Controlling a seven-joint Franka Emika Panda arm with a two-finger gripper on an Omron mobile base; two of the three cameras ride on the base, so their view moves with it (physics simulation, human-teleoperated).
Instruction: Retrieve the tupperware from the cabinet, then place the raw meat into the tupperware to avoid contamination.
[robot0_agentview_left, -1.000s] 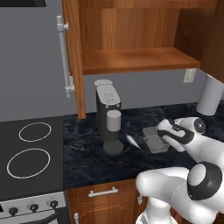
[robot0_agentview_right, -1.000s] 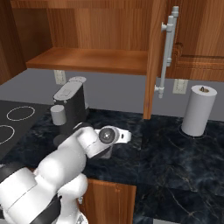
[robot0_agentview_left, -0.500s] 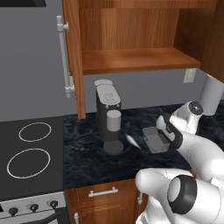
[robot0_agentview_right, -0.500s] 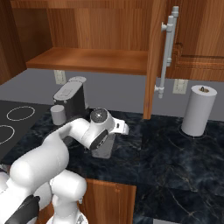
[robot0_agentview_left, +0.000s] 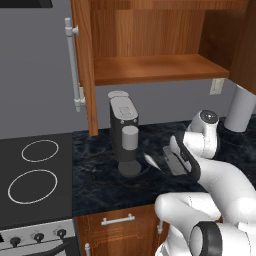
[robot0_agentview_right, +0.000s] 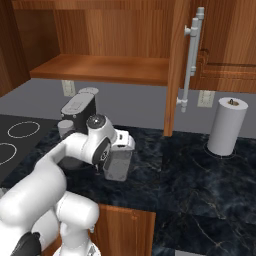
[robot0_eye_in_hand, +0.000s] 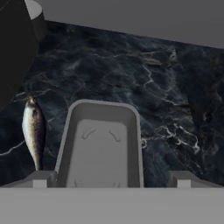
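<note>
Grey tupperware (robot0_eye_in_hand: 103, 144) sitting on dark marble worktop (robot0_eye_in_hand: 175, 87), fish-shaped raw meat (robot0_eye_in_hand: 34, 131) just beside. Fingers (robot0_eye_in_hand: 109, 179) spread wide, gripping nothing. No readable writing or brand marks.

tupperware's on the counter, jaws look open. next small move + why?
Probably shift the gripper sideways over the raw meat and descend. The tupperware sits empty on the counter, jaws open above it and holding nothing, while the meat lies beside it, apart.

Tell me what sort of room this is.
A home kitchen, as rendered: a stove with ring burners, a coffee machine on a dark marble counter, and wooden wall cabinets above.
</note>
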